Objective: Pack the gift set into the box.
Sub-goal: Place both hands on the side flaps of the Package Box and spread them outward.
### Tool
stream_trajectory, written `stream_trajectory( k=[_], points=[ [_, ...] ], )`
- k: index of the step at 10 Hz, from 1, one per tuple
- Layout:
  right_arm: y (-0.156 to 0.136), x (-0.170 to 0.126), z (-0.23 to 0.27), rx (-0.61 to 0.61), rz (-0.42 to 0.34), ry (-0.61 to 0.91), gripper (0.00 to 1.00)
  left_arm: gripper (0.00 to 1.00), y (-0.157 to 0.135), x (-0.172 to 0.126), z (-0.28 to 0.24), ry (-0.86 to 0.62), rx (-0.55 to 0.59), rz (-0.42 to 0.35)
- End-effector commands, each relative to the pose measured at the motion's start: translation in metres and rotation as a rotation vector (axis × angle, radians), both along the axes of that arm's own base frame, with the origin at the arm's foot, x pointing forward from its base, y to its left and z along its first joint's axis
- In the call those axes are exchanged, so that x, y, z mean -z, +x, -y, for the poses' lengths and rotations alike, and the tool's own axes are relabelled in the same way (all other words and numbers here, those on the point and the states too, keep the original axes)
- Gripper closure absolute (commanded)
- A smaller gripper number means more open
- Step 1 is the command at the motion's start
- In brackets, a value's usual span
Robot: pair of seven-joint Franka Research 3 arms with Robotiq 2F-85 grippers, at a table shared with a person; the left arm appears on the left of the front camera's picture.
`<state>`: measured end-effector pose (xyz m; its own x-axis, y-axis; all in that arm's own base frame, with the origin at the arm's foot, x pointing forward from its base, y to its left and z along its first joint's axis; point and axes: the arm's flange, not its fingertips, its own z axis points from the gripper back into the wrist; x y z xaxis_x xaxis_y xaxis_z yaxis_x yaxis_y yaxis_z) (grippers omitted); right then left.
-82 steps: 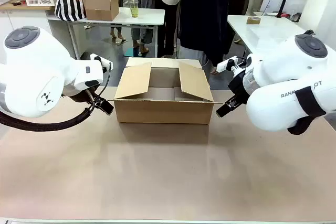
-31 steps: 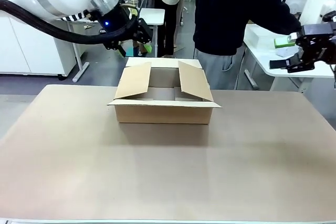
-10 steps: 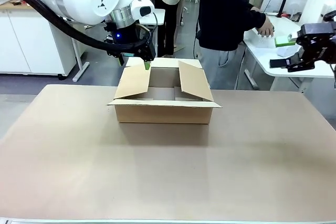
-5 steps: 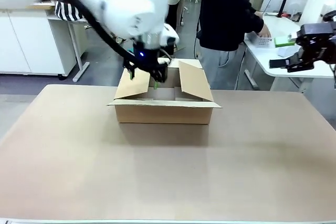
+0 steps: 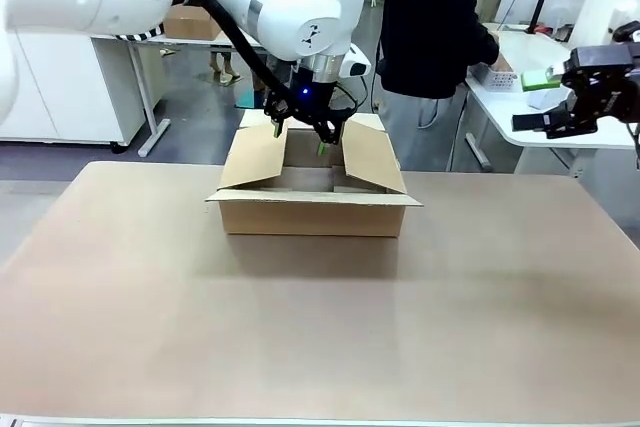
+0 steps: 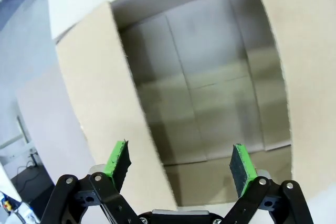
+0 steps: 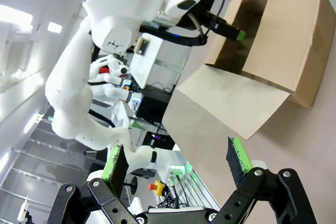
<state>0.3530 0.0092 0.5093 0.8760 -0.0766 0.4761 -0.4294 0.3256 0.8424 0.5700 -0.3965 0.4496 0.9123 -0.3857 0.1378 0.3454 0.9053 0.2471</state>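
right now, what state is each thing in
box: open, side flaps raised, the part of its floor that shows is bare
left fingers: open, holding nothing, over the box opening
right fingers: open, holding nothing, off to the side of the box
person: standing at the far side, turned toward a side table
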Motion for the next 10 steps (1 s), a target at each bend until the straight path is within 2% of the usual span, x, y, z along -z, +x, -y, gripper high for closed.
stream_trajectory(
  k=[1,4,5,7,8,10],
  points=[
    [0.001,0.000,-0.001,-0.004,0.032,0.021,0.00,0.00,0.001,0.007,-0.003,0.085,-0.065,0.032],
    [0.001,0.000,-0.001,-0.004,0.032,0.021,0.00,0.00,0.006,0.024,-0.006,0.145,-0.129,0.065],
    [0.001,0.000,-0.001,-0.004,0.032,0.021,0.00,0.00,0.007,0.031,-0.009,0.173,-0.167,0.097],
    [0.001,0.000,-0.001,-0.004,0.032,0.021,0.00,0.00,0.005,0.032,-0.022,0.324,-0.231,0.145],
    [0.001,0.000,-0.001,-0.004,0.032,0.021,0.00,0.00,0.002,0.031,-0.027,0.375,-0.228,0.148],
    [0.001,0.000,-0.001,-0.004,0.032,0.021,0.00,0.00,-0.004,0.026,-0.036,0.405,-0.233,0.147]
  ],
)
